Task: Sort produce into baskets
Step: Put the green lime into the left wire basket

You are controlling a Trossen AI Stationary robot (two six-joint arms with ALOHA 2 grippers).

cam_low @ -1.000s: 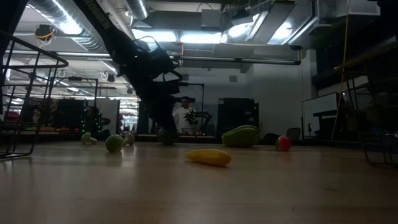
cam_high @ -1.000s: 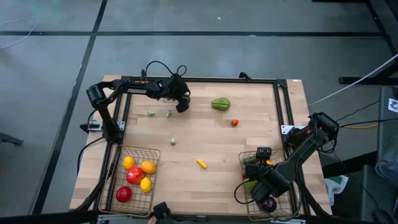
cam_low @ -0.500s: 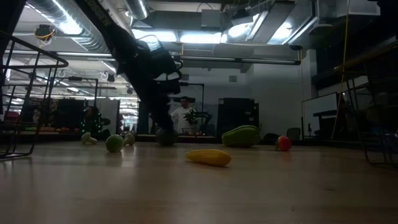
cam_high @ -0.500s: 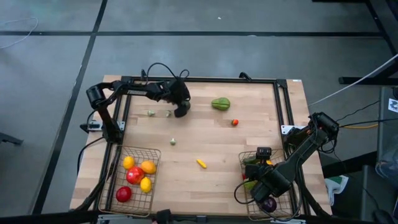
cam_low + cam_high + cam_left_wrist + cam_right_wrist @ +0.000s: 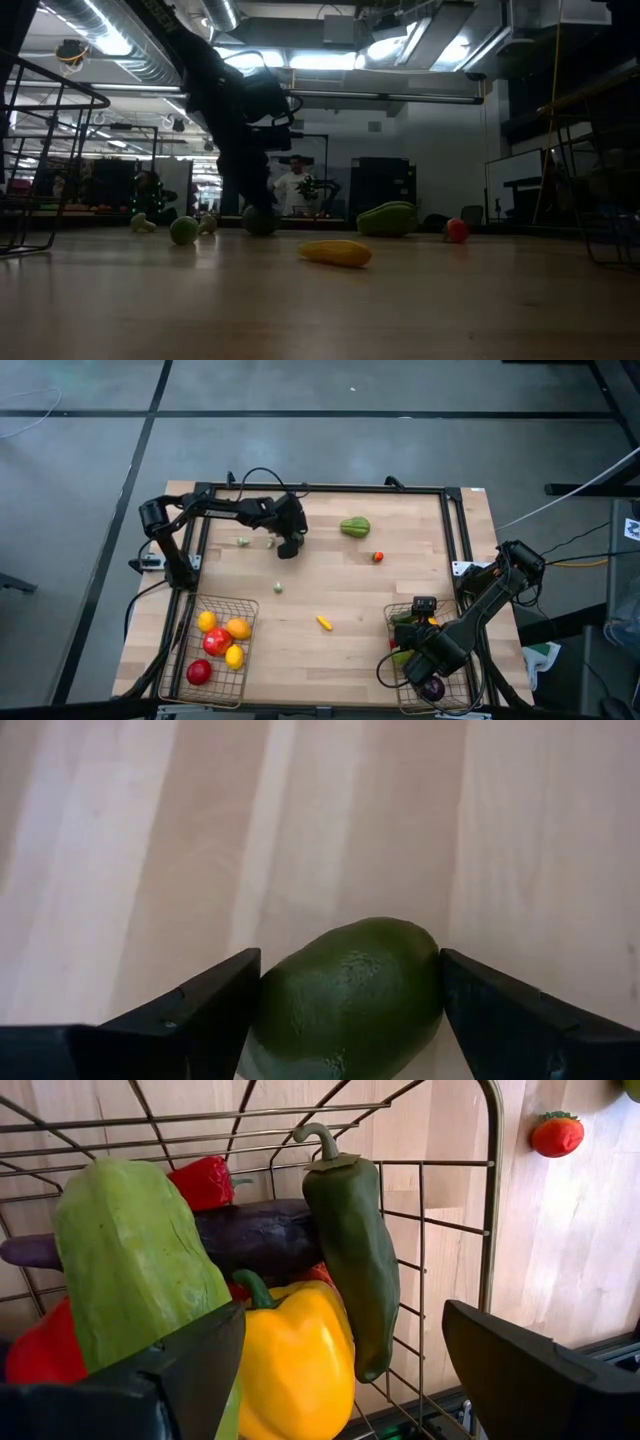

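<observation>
Table (image 5: 330, 585): produce part sorted. Left basket (image 5: 184, 660) has fruit, right basket (image 5: 478, 678) has veg.
Left gripper (image 5: 288, 548) down at far side, fingers apart, straddling green lime (image 5: 345, 995), gripping it. Step: pick lime.
Right gripper (image 5: 340, 1370) parked over right basket, open, empty.
Next: lift lime, carry to left basket.
Loose: squash (image 5: 354, 526), banana (image 5: 323, 623), strawberry (image 5: 378, 557).

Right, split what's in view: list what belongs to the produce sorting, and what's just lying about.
Job:
- left gripper, fingers around a dark green fruit
- right gripper, open over the right basket
- left basket
- loose pieces: green squash, yellow piece, small red piece

Lying about:
- cables
- person in the room behind
</observation>
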